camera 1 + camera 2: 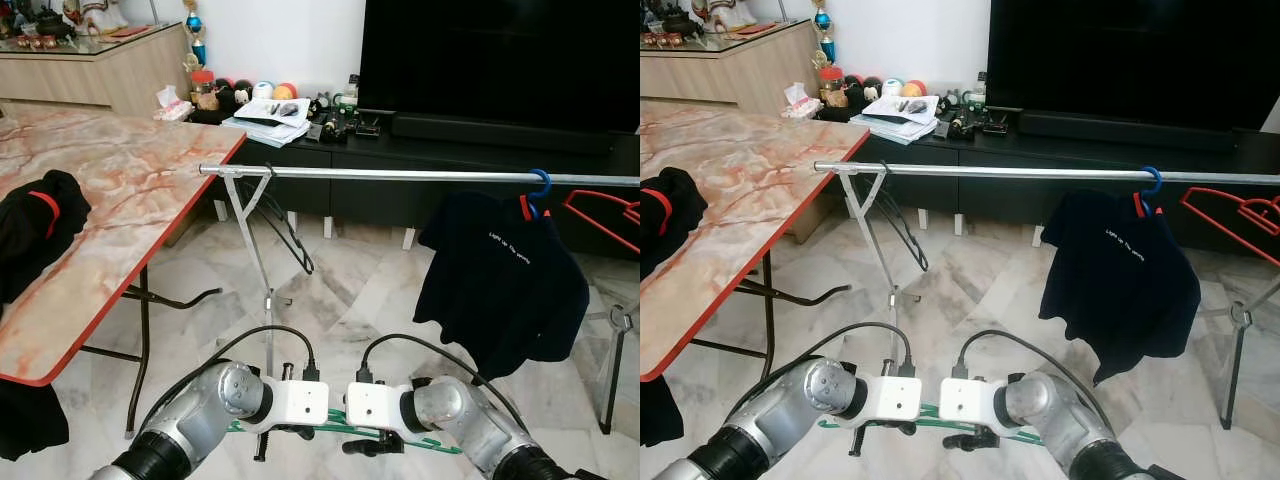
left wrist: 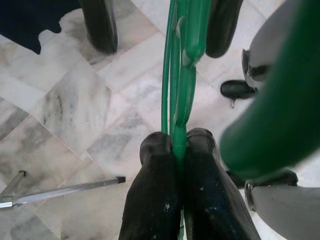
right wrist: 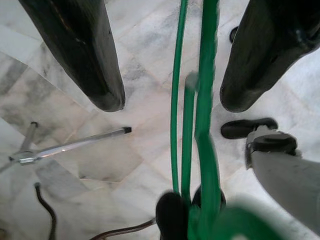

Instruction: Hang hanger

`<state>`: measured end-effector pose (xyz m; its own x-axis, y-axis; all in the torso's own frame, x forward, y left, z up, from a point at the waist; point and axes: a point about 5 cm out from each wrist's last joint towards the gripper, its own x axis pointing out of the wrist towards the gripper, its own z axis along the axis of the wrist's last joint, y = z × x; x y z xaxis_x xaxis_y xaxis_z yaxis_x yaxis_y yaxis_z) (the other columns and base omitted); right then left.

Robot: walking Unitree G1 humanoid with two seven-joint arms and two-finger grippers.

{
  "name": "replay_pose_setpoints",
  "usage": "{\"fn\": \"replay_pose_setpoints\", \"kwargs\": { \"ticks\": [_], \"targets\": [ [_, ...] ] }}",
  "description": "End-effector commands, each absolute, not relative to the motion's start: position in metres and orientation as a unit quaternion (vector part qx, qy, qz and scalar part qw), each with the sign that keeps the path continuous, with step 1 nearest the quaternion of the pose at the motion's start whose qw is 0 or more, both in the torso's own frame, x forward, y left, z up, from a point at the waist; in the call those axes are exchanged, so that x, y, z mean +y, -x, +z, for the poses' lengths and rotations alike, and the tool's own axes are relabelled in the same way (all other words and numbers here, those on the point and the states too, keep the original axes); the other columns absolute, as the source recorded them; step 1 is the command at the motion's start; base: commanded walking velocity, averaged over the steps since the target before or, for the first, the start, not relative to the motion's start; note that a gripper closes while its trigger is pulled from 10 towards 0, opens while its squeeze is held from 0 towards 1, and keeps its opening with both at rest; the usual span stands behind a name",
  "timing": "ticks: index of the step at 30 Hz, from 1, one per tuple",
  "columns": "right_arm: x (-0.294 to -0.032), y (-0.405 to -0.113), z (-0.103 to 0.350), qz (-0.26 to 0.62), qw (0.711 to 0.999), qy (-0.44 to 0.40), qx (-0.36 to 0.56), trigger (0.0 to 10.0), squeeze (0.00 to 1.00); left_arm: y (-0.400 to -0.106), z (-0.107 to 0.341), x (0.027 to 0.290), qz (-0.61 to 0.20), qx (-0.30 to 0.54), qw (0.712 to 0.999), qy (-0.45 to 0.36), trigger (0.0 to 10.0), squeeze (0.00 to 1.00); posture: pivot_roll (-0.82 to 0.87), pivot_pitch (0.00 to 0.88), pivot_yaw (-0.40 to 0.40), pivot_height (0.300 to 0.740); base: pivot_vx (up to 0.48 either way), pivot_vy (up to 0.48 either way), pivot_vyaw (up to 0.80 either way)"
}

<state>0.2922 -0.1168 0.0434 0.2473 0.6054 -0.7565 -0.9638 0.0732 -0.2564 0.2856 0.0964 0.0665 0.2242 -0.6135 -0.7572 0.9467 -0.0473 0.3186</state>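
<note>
Green hanger (image 1: 375, 428) sits low between both arms, well below the rail (image 1: 400, 175). Left tool (image 2: 176, 150) is clamped on its wire, carrying it. Right tool (image 3: 170, 95) has fingers apart, straddling the wire without gripping, likely mid-handover. Rail has free span between the black hanger (image 1: 285, 225) and shirt (image 1: 500, 280).

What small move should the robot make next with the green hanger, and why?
Probably close the right hand on the hanger. The left hand is shut on its green wire, well above the floor; the right hand is open around it. The rail runs well above both arms, with a bare stretch between the black hanger and the shirt.
</note>
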Motion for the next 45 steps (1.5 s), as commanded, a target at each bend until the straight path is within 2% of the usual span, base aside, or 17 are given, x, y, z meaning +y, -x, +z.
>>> {"fn": "replay_pose_setpoints", "kwargs": {
  "ticks": [1,6,18,19,20,21,22,23,45],
  "targets": [
    [-0.117,-0.298,0.052,0.56,0.71,0.367,0.219,10.0,0.0,-0.293,0.077,0.107,-0.58,0.2,0.67,-0.419,10.0,0.0,-0.01,0.0,0.029,0.74,0.0,0.0,0.0],
    [-0.111,-0.296,0.056,0.572,0.727,0.325,0.199,10.0,0.0,-0.29,0.076,0.109,-0.588,0.209,0.667,-0.408,10.0,0.0,-0.01,0.0,0.031,0.74,0.0,0.0,0.0],
    [-0.106,-0.287,0.055,0.609,0.706,0.304,0.194,10.0,0.0,-0.288,0.076,0.103,-0.597,0.204,0.664,-0.401,10.0,0.0,0.0,0.0,0.031,0.74,0.0,0.0,0.0],
    [-0.106,-0.288,0.054,0.607,0.706,0.306,0.195,8.0,0.0,-0.288,0.077,0.103,-0.597,0.204,0.664,-0.401,10.0,0.0,-0.01,0.0,0.031,0.74,0.0,0.0,0.0],
    [-0.106,-0.288,0.054,0.607,0.707,0.307,0.196,6.9,0.0,-0.288,0.077,0.103,-0.597,0.204,0.664,-0.401,10.0,0.0,0.0,0.0,0.031,0.74,0.0,0.0,0.0],
    [-0.106,-0.288,0.053,0.607,0.706,0.308,0.197,2.7,0.0,-0.288,0.077,0.103,-0.597,0.204,0.664,-0.402,10.0,0.0,0.0,0.0,0.031,0.74,0.0,0.0,0.0],
    [-0.105,-0.288,0.053,0.608,0.705,0.307,0.197,2.7,0.0,-0.288,0.077,0.103,-0.597,0.204,0.664,-0.401,10.0,0.0,0.0,0.0,0.031,0.74,0.0,0.0,0.0],
    [-0.106,-0.287,0.052,0.61,0.703,0.307,0.2,0.0,0.0,-0.288,0.077,0.103,-0.598,0.204,0.663,-0.401,10.0,0.0,0.0,0.0,0.031,0.74,0.0,0.0,0.0],
    [-0.11,-0.28,0.045,0.621,0.68,0.322,0.217,0.0,0.0,-0.288,0.079,0.099,-0.6,0.197,0.664,-0.402,10.0,0.0,0.0,0.0,0.025,0.74,0.0,0.0,0.0]
  ]
}}
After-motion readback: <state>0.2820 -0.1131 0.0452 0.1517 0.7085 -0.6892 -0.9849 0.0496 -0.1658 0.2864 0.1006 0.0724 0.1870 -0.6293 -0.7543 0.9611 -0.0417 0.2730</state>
